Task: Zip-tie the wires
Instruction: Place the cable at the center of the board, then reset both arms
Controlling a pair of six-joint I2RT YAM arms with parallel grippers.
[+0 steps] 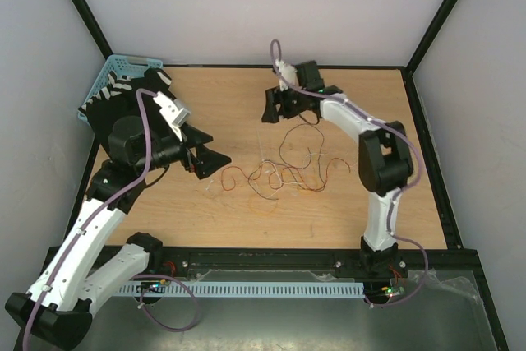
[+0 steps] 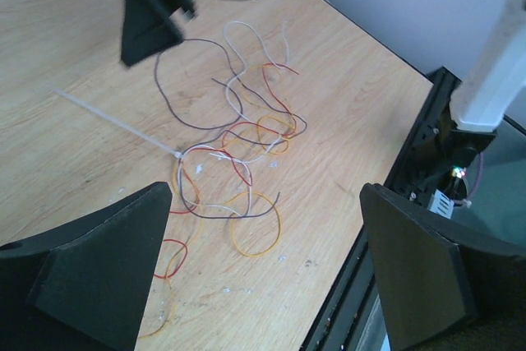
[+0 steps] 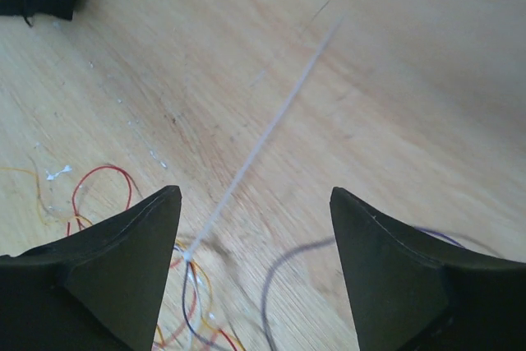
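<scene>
Wires (image 1: 279, 177): one loose tangle lying flat on the table (image 1: 353, 219), just below the centre of the top view. Four colours are counted, red, dark brown, orange-yellow and white, but the number of single strands cannot be told. Zip tie (image 2: 115, 121): one thin white strap lying on the wood. One end meets the tangle (image 2: 238, 162) at a small white head, and the tail runs toward the upper left of the left wrist view. Whether it loops round any strand cannot be told. Left gripper (image 1: 209, 162): one, left of centre, just beside the tangle's left end, fingers spread wide and grasping nothing. Right gripper (image 1: 278, 113): one, upper centre, above the tangle, fingers spread and grasping nothing, with the strap (image 3: 263, 137) on the wood below them. Basket (image 1: 123, 65): one, light blue, upper left.
</scene>
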